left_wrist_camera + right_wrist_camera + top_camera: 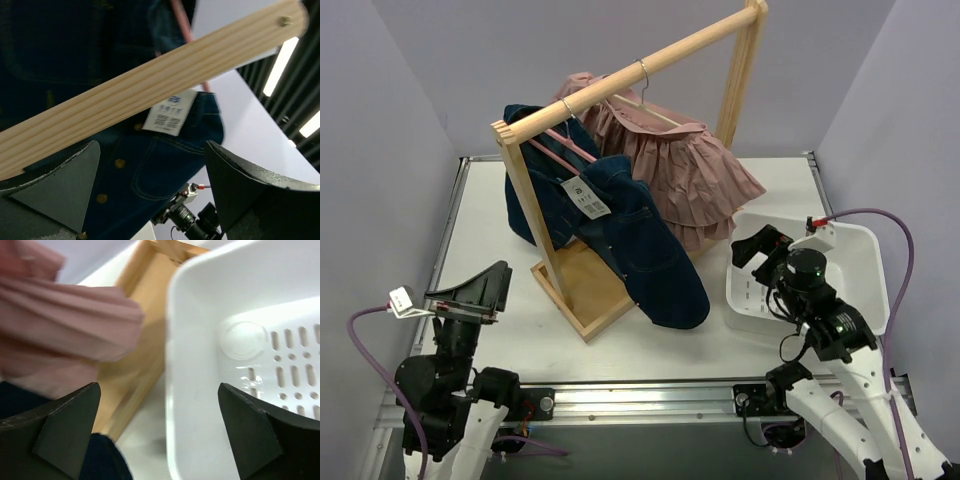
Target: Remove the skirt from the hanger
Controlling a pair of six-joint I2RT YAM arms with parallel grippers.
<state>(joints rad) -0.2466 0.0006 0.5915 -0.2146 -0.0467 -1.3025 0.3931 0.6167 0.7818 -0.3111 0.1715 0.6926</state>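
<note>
The dusty-pink pleated skirt (670,170) hangs on a cream hanger (650,108) whose silver hook sits over the wooden rail (640,65). Its hem also shows in the right wrist view (60,335). My left gripper (480,292) is open and empty, raised at the left, facing the rack post. My right gripper (760,248) is open and empty above the left rim of the white basket (865,250), to the right of and below the skirt's hem. In the right wrist view my gripper (160,435) straddles the basket rim (180,365).
A dark blue denim garment (630,240) with a white tag hangs on a pink hanger (560,150) at the rail's left end; it also shows in the left wrist view (165,155). The rack's wooden base (585,290) and post (150,85) stand mid-table.
</note>
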